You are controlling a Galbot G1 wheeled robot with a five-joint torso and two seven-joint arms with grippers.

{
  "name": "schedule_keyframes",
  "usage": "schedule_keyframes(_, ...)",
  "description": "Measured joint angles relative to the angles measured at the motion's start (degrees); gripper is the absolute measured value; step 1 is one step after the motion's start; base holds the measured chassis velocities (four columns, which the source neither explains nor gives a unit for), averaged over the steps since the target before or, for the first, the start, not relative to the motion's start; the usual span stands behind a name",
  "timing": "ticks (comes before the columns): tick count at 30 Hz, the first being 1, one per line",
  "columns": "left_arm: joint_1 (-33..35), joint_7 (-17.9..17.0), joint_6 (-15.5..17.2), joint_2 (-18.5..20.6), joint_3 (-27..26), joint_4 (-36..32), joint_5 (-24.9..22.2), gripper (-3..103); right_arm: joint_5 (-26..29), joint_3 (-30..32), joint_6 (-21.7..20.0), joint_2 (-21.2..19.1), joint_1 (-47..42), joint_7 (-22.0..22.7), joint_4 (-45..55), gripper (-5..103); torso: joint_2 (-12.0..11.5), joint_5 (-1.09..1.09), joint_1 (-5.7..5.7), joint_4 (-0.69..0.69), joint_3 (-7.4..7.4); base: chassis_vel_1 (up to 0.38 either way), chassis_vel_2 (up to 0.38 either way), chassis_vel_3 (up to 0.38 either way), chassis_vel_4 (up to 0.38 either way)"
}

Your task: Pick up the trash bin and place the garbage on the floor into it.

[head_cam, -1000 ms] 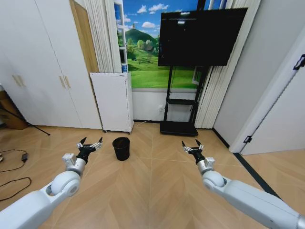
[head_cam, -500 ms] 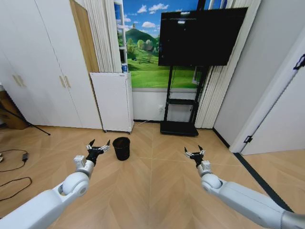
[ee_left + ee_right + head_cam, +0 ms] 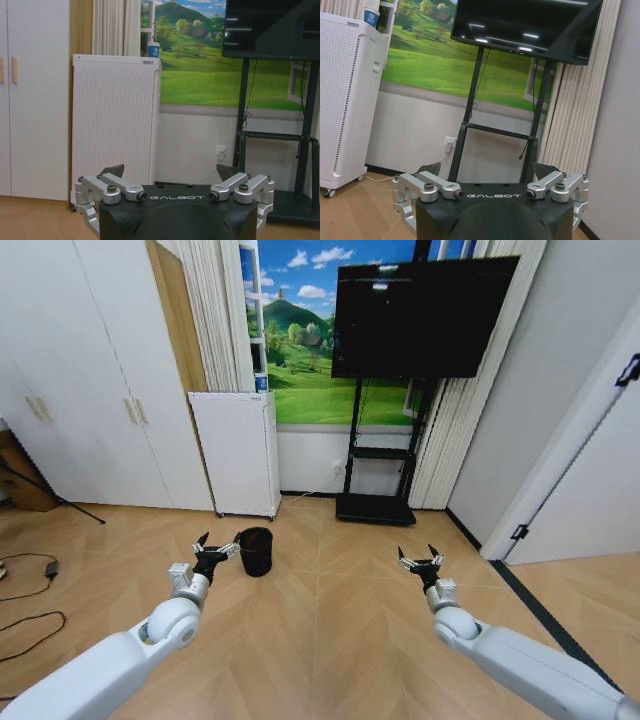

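The trash bin (image 3: 255, 551), a small black cylinder, stands on the wooden floor in front of the tall white perforated appliance (image 3: 238, 452). My left gripper (image 3: 215, 550) hovers just to the bin's left, close to its rim, open with nothing between its fingers. My right gripper (image 3: 421, 562) hangs open over bare floor well to the right of the bin. In the left wrist view the left gripper (image 3: 172, 177) is spread wide, facing the white appliance (image 3: 115, 120). The right wrist view has the right gripper (image 3: 490, 172) open toward the TV stand (image 3: 500, 135). The garbage is out of view.
A large TV (image 3: 425, 318) on a black stand sits against the back wall. White wardrobe doors (image 3: 90, 380) line the left side. Black cables (image 3: 25, 580) lie on the floor at the far left. A white door (image 3: 590, 480) is at the right.
Both arms have moved lower. The left gripper has moved right, up to the bin's side. The right gripper has shifted slightly right. Both stay open.
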Motion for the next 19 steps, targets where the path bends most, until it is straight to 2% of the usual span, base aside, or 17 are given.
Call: schedule_keyframes(19, 0.21, -0.16, 0.17, 0.12, -0.24, -0.15, -0.06, 100, -0.12, 0.12, -0.56, -0.06, -0.06, 0.41, 0.29, 100, 0.0, 0.01, 0.0, 0.0, 0.0, 0.0, 0.0, 0.0, 0.0)
